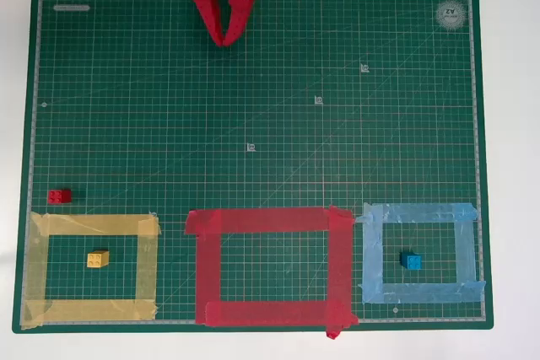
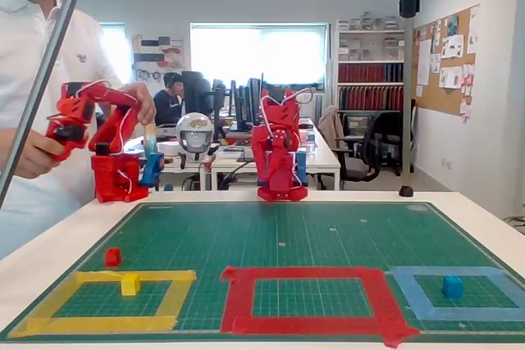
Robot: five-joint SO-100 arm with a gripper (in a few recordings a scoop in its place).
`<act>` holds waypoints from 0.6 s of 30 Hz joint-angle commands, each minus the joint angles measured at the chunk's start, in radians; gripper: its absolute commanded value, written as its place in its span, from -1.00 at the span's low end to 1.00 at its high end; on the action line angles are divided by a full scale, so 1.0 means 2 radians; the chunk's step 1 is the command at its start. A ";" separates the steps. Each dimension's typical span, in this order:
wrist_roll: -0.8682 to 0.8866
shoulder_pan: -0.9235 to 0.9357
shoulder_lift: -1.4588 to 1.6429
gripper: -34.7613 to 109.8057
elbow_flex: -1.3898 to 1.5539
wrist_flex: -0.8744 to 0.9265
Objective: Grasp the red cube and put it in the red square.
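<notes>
The red cube (image 1: pixel 59 196) lies on the green mat near its left edge, just above the yellow tape frame; in the fixed view the red cube (image 2: pixel 112 256) sits at the front left. The red square (image 1: pixel 261 221) is the big red tape outline at the mat's lower middle, and nothing lies inside it; the fixed view shows the red square (image 2: pixel 308 275) at front centre. My gripper (image 1: pixel 224 37) hangs at the mat's top edge, far from the cube, its fingers together and holding nothing. The red arm (image 2: pixel 276 153) stands folded at the far side of the mat.
A yellow block (image 1: pixel 98 260) lies inside the yellow tape frame (image 1: pixel 93 225). A blue block (image 1: pixel 411 261) lies inside the light blue tape frame (image 1: pixel 418 212). The green mat (image 1: pixel 253 107) is bare between the arm and the frames except for the red cube. A person stands at the left of the fixed view.
</notes>
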 commanded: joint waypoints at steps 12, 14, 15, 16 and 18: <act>-0.008 0.187 -0.372 -0.53 -0.186 -0.279; -0.008 0.202 -0.429 -0.53 -0.243 -0.279; -0.008 0.209 -0.459 -0.53 -0.273 -0.279; -0.008 0.217 -0.486 -0.53 -0.302 -0.279; -0.008 0.230 -0.539 -0.53 -0.359 -0.279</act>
